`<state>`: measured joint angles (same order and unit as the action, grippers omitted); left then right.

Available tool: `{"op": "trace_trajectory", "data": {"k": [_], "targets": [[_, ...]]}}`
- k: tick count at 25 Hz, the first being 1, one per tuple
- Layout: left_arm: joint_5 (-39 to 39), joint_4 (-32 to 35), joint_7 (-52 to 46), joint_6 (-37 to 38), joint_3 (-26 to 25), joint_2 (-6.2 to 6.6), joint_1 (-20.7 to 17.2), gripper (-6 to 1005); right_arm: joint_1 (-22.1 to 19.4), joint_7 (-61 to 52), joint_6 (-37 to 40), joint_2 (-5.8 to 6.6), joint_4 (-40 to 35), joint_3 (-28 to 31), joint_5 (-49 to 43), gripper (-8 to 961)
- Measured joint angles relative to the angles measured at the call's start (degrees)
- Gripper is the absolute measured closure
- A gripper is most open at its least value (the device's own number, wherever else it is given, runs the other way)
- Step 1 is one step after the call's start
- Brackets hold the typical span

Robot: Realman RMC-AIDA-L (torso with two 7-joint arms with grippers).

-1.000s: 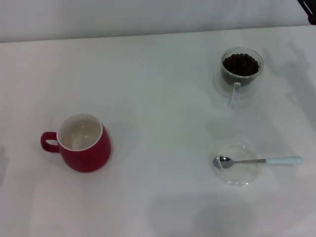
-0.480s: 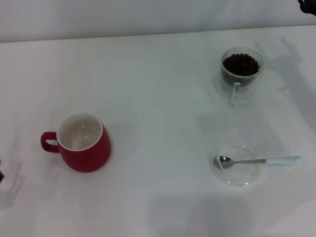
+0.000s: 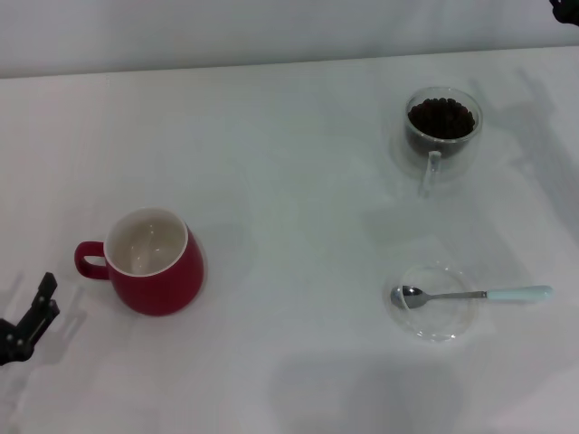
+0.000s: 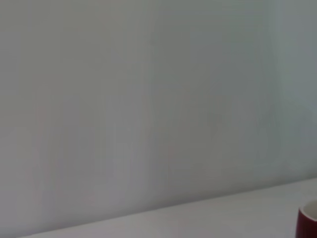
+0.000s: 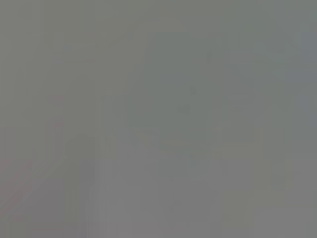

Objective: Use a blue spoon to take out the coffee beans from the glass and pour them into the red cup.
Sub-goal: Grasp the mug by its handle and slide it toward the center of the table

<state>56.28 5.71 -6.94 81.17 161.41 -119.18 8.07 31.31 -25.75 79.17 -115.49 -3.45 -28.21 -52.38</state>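
The red cup (image 3: 156, 264) stands at the left of the white table, white inside, with its loop handle turned toward the table's left edge. A sliver of the red cup (image 4: 308, 224) also shows in the left wrist view. At the far right the glass (image 3: 442, 127) holds the coffee beans (image 3: 441, 116). Nearer the front right, the blue spoon (image 3: 470, 295) lies with its metal bowl on a clear saucer (image 3: 434, 303) and its pale handle pointing right. My left gripper (image 3: 27, 321) is at the lower left edge, beside the cup's handle but apart from it. A dark tip of my right gripper (image 3: 566, 7) shows in the top right corner.
The white table (image 3: 289, 181) stretches between the cup and the glass, with a pale wall behind its far edge. The right wrist view shows only a plain grey surface.
My left gripper has come into the head view at the lower left and moved toward the red cup's handle. The cup, the glass and the spoon have not moved.
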Motion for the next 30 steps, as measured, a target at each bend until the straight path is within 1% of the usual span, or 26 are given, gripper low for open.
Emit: {"op": "trace_trajectory", "data": {"k": [7,15,27,30], "targets": [[-0.6,0.0,0.0,-2.6,0.0,-0.08,1.2,138,-0.1,-0.1,0.1,-0.14,-0.2,0.0,0.0,80],[-0.8,0.3,0.0,-5.9,0.0,-0.17,3.5,139,-0.3,-0.1,0.1,-0.17,0.1,0.0,0.0,80],[-2.1,0.0,0.0,-7.6,0.0,-0.18,5.4,139,-0.7,-0.1,0.3,-0.26,0.3,0.0,0.0,81],[-2.3,0.0,0.1,-9.2,0.0,-0.18,6.2,139,-0.7,-0.1,0.6,-0.27,0.3,0.0,0.0,81]]}}
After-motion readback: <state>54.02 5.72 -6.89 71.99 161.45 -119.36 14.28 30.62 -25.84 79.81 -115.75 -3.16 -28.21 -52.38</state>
